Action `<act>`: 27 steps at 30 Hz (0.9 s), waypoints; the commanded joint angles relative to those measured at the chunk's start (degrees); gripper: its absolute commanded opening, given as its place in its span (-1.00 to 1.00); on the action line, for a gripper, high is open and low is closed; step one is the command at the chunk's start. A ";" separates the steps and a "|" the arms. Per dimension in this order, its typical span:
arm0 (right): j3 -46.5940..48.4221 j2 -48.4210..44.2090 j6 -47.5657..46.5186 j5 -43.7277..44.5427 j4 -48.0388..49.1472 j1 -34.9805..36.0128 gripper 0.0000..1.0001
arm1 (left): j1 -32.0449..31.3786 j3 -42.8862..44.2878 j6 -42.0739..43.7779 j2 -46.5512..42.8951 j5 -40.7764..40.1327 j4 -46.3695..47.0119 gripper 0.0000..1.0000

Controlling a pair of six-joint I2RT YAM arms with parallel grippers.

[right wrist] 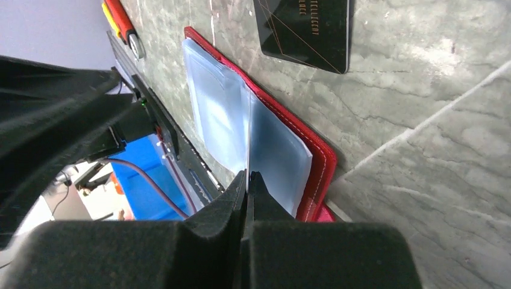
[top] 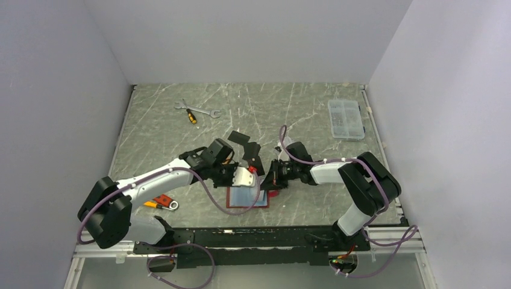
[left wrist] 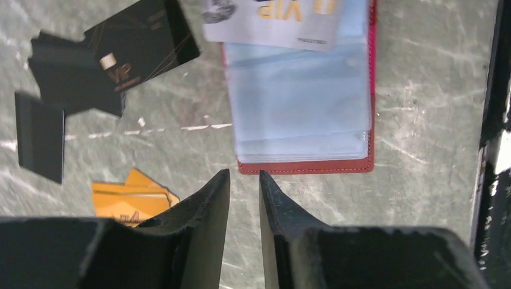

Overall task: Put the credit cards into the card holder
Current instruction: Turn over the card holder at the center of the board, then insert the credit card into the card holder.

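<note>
Right gripper [right wrist: 247, 180] clamps the silver card over the card holder [right wrist: 319, 162]. Left gripper [left wrist: 244, 180], jaws narrowly apart and empty, likely must nudge the silver card [left wrist: 271, 24] ahead inside.

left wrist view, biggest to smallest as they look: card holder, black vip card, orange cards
1. card holder
2. black vip card
3. orange cards, partly hidden behind the left hand, so unsure

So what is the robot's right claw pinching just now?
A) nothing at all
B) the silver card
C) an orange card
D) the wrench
B: the right wrist view shows the right gripper shut on the silver card, seen edge-on over the open card holder.
</note>
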 commanded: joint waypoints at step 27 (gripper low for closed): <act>-3.54 2.98 7.17 1.95 15.79 3.26 -1.00 | -11.43 -12.00 25.32 2.57 -7.38 4.67 -0.30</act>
